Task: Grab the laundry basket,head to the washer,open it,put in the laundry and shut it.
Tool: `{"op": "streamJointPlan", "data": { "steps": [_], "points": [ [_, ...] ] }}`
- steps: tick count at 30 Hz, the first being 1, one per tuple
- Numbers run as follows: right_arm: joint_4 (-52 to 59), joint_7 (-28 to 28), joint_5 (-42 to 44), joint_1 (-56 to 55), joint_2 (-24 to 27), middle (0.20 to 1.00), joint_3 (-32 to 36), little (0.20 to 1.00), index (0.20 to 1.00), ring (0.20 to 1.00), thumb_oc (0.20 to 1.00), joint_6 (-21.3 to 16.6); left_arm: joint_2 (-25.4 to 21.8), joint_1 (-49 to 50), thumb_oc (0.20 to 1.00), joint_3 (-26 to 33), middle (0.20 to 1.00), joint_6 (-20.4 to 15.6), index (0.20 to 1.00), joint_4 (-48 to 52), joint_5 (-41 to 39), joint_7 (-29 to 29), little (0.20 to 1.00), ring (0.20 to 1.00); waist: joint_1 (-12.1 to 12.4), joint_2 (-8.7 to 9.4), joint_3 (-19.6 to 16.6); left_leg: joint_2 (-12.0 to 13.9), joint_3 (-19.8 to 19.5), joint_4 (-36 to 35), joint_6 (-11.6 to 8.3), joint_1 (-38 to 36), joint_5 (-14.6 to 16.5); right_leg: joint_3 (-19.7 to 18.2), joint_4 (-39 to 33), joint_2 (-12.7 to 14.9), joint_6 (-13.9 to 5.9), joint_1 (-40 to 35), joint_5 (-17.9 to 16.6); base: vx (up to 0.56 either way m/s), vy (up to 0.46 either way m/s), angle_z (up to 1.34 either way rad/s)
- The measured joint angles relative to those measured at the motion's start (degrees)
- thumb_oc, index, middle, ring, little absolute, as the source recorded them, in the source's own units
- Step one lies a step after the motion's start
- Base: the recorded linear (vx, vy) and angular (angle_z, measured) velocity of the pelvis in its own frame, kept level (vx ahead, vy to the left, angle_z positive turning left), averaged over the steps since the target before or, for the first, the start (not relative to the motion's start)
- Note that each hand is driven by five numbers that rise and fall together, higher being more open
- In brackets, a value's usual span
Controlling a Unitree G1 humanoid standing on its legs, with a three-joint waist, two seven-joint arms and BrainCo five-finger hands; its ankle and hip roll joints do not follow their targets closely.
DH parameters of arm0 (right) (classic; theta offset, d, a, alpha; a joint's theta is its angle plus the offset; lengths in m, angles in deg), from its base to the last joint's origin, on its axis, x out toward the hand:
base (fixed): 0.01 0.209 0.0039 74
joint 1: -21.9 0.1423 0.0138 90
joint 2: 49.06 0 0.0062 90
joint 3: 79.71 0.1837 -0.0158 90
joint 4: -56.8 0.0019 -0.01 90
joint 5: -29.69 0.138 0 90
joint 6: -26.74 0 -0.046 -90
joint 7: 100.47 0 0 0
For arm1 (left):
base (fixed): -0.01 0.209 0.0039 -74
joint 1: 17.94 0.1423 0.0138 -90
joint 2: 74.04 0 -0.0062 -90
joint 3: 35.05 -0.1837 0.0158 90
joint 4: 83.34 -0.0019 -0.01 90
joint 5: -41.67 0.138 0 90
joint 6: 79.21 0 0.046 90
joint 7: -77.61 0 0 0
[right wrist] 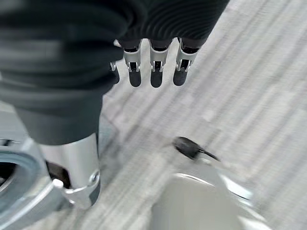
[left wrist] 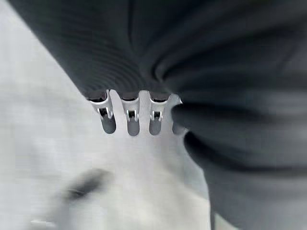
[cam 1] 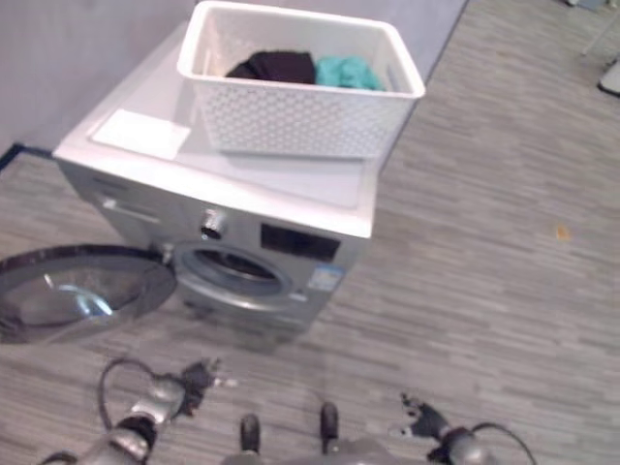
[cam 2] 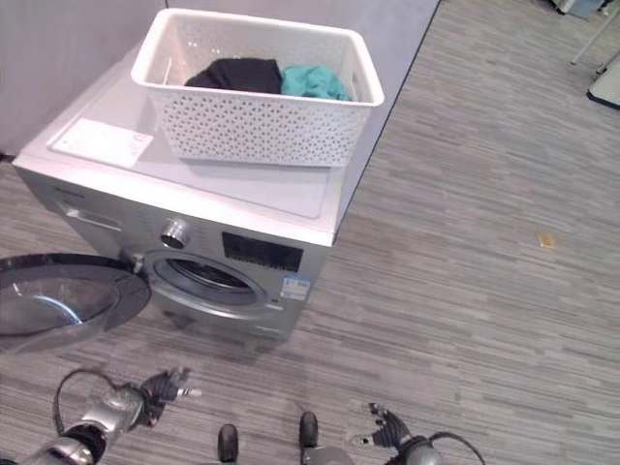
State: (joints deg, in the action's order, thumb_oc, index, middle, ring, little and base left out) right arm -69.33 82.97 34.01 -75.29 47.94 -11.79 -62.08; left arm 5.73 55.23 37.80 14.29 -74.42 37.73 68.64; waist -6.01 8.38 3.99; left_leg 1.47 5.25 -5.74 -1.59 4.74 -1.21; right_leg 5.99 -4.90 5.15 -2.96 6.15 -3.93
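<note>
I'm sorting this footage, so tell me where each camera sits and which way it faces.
Left eye view: head camera, looking down at the washer, basket on top, door open; left hand low.
Right eye view: same scene from slightly aside; right hand low.
Left wrist view: along the open left hand at the floor.
Right wrist view: along the open right hand at the floor.
Both eye views share washer and basket.

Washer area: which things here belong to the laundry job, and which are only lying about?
For the job:
- laundry basket on top of the washer
- black garment and teal garment inside it
- washer door, open

Lying about:
- white sheet on the washer top
- small orange scrap on the floor
</note>
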Motion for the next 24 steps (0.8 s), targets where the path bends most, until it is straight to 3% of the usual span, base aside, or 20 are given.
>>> {"op": "streamJointPlan", "data": {
  "steps": [4,8,17,24],
  "points": [
    [2.5,-0.1,-2.1,-0.1,0.4,1.0,1.8,1.0,1.0,1.0,1.0,-0.1,-10.2,-3.0,1.0,5.1,1.0,0.6,1.0,-0.4,4.0,3.8,1.0,1.0,0.1,3.6,2.7,0.3,0.7,-0.3,-0.08,-0.6,0.1,-0.7,0.0,-0.2,0.0,-0.3,-0.7,-0.03,-0.029,-0.11],
    [1.4,-0.4,-2.2,-0.7,0.6,1.0,1.8,1.0,1.0,1.0,1.0,-0.1,-14.6,-5.7,1.0,4.7,1.0,0.6,1.0,5.8,5.6,5.3,1.0,1.0,0.2,5.43,5.5,0.3,0.6,-0.3,0.16,0.3,0.1,-0.5,0.0,-0.2,-0.05,0.6,-1.2,-0.04,-0.01,0.03],
    [2.8,-2.2,-2.2,0.7,0.2,1.0,1.2,1.0,1.0,1.0,1.0,-1.5,-16.0,-12.5,1.0,4.4,1.0,-0.8,1.0,11.0,6.2,10.9,1.0,1.0,1.0,4.27,11.2,0.3,0.4,0.0,-0.14,0.8,-0.8,0.1,0.0,-0.2,-0.09,0.8,-1.8,-0.05,-0.007,0.03],
    [2.2,-2.3,-2.1,3.3,0.1,1.0,1.1,1.0,1.0,1.0,1.0,-1.8,-14.6,-9.0,1.0,5.0,1.0,-1.4,1.0,14.5,4.8,12.4,1.0,1.0,1.9,2.58,12.4,0.3,0.5,0.0,-0.13,-0.6,-0.8,0.1,0.0,-0.2,-0.09,-0.7,-1.8,0.01,0.021,0.0]
  ]
}}
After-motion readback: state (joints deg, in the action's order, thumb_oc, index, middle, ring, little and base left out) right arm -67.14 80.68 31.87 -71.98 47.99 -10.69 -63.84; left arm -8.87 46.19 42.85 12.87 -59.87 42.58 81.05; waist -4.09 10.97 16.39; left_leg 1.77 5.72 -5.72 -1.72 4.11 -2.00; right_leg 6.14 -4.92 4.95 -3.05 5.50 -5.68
